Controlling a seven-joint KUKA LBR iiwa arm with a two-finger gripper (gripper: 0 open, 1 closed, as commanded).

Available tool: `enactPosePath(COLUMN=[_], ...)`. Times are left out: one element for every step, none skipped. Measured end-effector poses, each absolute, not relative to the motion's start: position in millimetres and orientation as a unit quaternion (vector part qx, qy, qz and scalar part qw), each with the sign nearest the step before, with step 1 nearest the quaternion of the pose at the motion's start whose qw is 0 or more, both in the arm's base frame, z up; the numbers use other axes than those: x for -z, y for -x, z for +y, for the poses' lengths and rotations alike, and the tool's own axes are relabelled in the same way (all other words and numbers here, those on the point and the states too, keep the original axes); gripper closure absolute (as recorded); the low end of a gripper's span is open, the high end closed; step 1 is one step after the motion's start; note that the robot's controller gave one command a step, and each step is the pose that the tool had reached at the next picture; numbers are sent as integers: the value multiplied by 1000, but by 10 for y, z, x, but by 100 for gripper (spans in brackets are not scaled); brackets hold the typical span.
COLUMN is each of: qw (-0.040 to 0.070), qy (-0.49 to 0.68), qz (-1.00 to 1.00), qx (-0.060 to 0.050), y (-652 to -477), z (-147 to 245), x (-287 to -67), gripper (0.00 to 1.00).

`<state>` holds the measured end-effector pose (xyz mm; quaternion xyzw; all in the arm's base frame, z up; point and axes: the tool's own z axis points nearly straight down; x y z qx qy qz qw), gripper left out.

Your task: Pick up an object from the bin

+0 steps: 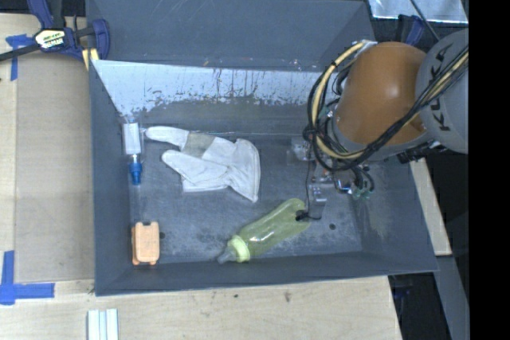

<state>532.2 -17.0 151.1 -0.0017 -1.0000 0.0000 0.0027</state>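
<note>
The arm comes in over the right side of the bin (231,28), its rounded orange cover (381,95) wrapped in loops of yellow and black cable (320,111). Below that cover the claw (314,205) hangs low near the bin's floor, toward the front right. From where I stand it is dark and narrow, and I cannot tell whether it is spread or pressed together.

Right at the claw's tip is the upper end of a pale green bottle (267,231). The bottle lies on its side and slants from the claw down to the front wall, with its lighter cap end pointing to the front left. The claw is at or just beside the bottle's raised end, and I cannot make out whether it touches it.

A crumpled white cloth (215,165) is spread over the middle of the floor, apart from the bottle and behind it. Along the left wall lies a clear tube with a blue tip (132,149), pointing toward the front. In the front left corner sits a small orange block (146,243), well apart from the claw.
</note>
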Motion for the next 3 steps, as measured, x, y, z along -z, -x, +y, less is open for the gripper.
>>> enactPosePath(qw=[-2,-5,-2], qy=[1,-28,-36], qz=[-1000,-1000,-999], qx=[0,-1,0], y=[-5341,-5237,-5202], z=[-170,-98,-75], x=[-1557,-1148,-1021], gripper=[0,0,0])
